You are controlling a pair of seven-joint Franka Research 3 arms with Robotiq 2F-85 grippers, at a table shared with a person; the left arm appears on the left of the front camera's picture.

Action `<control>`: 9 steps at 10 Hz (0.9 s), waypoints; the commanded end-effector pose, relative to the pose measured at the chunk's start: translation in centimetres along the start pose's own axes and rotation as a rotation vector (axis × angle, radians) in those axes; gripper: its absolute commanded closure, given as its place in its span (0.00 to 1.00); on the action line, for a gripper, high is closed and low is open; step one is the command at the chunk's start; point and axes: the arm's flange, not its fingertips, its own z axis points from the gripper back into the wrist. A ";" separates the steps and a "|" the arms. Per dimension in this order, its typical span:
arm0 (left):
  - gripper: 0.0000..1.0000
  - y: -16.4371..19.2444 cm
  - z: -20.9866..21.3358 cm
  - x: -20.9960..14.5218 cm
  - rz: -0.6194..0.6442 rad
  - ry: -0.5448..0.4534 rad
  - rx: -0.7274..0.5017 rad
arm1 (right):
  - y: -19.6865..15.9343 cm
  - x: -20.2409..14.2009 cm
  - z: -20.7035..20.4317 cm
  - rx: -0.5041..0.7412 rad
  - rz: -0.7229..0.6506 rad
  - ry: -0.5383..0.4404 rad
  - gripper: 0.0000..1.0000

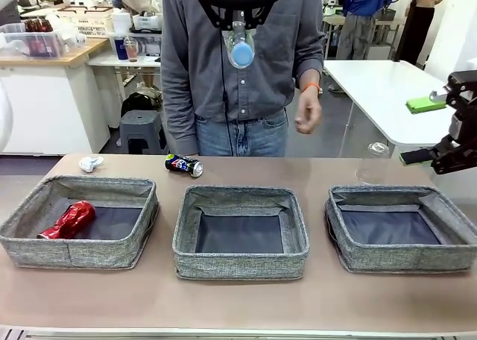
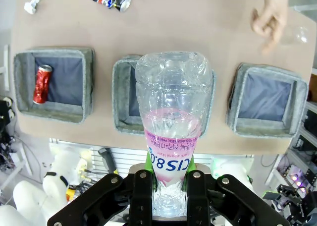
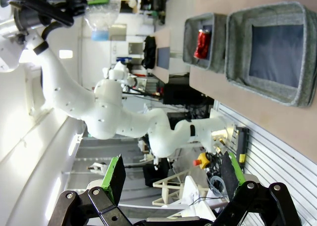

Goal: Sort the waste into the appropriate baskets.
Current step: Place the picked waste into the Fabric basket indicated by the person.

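Note:
My left gripper (image 1: 238,19) hangs high over the middle basket (image 1: 241,262), shut on a clear plastic bottle (image 1: 240,45) whose blue cap points toward the front camera. In the left wrist view the same bottle (image 2: 173,97) is between the green pads of that gripper (image 2: 169,166). A crushed red can (image 1: 68,220) lies in the left basket (image 1: 74,250). On the table behind the baskets lie a dark blue can (image 1: 183,165), a white paper ball (image 1: 91,162) and another clear bottle (image 1: 373,162). My right gripper (image 1: 423,130) is open and holds nothing, above the right basket (image 1: 402,258).
A person stands at the far side of the table, one hand (image 1: 308,112) hanging above it near the second bottle. A white table (image 1: 380,86) stands behind at the right. The middle and right baskets hold nothing.

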 end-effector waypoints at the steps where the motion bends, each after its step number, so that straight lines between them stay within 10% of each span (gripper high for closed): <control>1: 0.79 0.1 0.2 -0.4 0.014 -0.008 0.010 | 0.4 0.2 0.0 0.027 0.010 -0.007 0.00; 9: 0.79 0.1 0.2 -0.4 0.014 -0.008 0.010 | 0.4 0.2 0.0 0.027 0.010 -0.007 0.00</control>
